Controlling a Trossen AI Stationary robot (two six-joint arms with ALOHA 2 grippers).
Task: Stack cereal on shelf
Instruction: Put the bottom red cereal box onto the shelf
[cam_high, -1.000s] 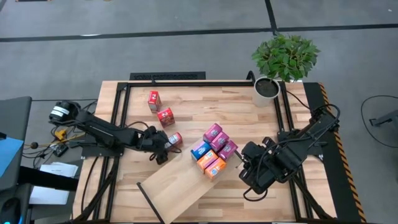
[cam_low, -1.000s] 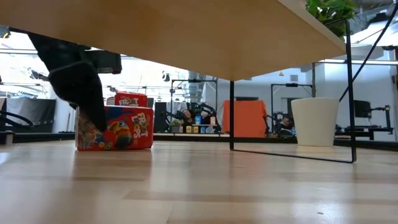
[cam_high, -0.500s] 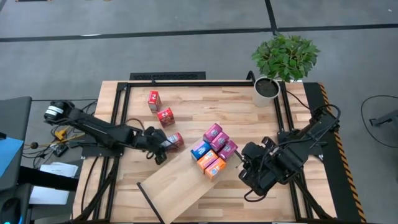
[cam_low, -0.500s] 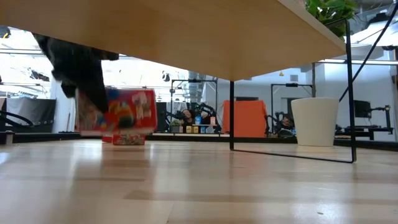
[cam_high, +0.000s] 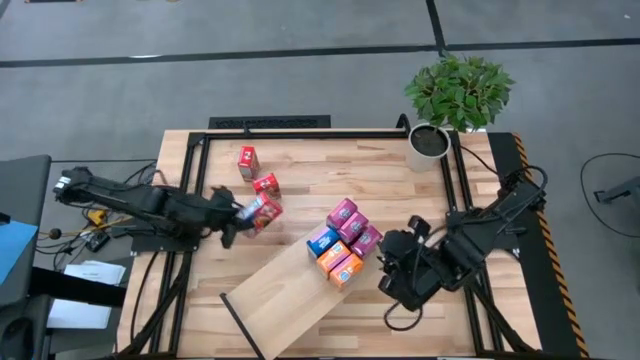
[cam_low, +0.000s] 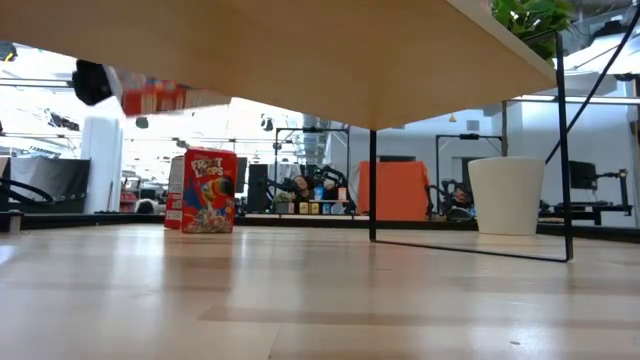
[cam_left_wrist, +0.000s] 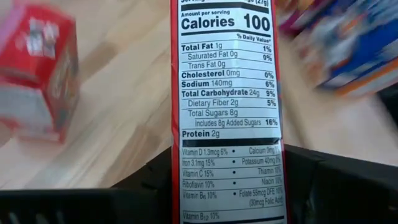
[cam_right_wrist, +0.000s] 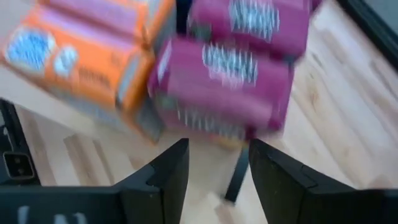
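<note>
Six cereal boxes already sit clustered at the right end of the shelf, which lies slantwise across the near middle of the table. Two red boxes stand on the table's far left, not yet moved. The left gripper is clenched on a red box — raised off the table, long axis in line with the fingers, pointing right toward the shelf. The right gripper, unclenched and empty, hangs just beside the stacked boxes.

A potted plant in a white pot is standing at the planked tabletop's far right corner; papers are lying on the floor off the table's near left side.
</note>
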